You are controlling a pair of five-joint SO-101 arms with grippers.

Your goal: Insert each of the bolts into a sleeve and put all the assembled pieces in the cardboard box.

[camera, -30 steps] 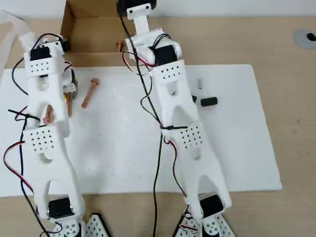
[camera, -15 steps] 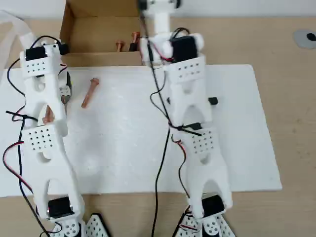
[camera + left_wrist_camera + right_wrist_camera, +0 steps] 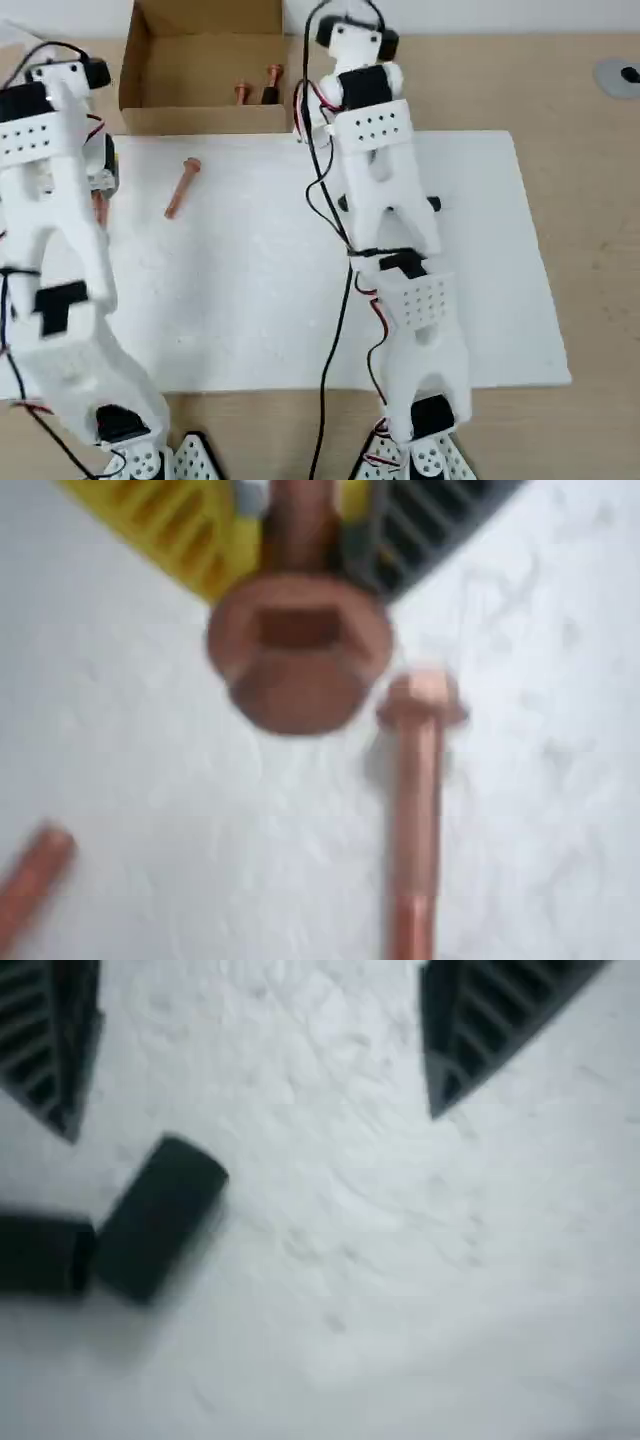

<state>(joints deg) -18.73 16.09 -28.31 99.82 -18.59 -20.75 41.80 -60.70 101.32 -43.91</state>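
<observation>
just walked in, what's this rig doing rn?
The left gripper is shut on a copper bolt above the white foam mat, with a loose bolt lying on the mat near it. The right gripper is open over the mat beside two black sleeves. Two copper-headed pieces already lie in the cardboard box.

Three loose copper bolts (image 3: pixel 418 780), two loose black sleeves (image 3: pixel 160 1218), two further bolts (image 3: pixel 241 92) inside one cardboard box (image 3: pixel 190 65), and two white arms (image 3: pixel 385 150).
</observation>
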